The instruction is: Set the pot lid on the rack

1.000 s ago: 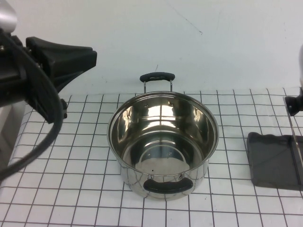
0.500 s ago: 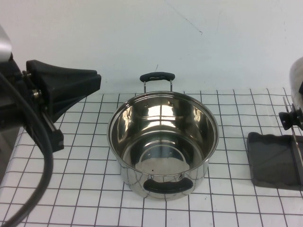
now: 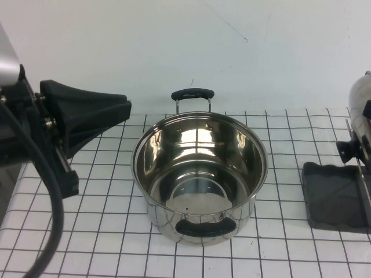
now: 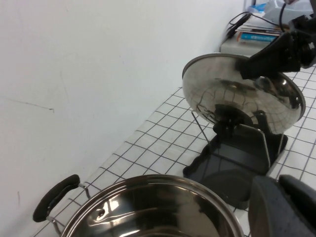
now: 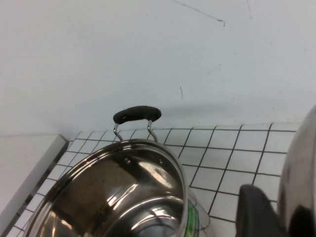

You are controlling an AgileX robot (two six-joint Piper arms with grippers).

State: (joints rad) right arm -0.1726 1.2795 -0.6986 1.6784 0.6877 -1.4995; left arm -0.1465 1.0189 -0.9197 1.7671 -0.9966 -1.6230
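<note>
The pot lid (image 4: 242, 94), polished steel with a black knob (image 3: 346, 150), stands on edge in the rack (image 4: 232, 163), leaning against its thin wire rods. In the high view only the lid's edge (image 3: 360, 110) shows at the far right, above the dark grey rack (image 3: 330, 197). My right gripper (image 4: 254, 66) is at the lid's upper rim; its wrist view shows the lid (image 5: 301, 173) right beside it (image 5: 276, 217). My left gripper (image 3: 124, 107) hovers shut and empty left of the pot, its tip (image 4: 282, 185) near the pot's rim.
The deep steel pot (image 3: 200, 174) with two black loop handles stands open in the middle of the checked table, between both arms. A white wall rises close behind it. Books and cables (image 4: 256, 29) lie beyond the rack.
The lid and its knob have shifted left and lower at the right edge, over the rack. My left gripper has drifted right, closer to the pot.
</note>
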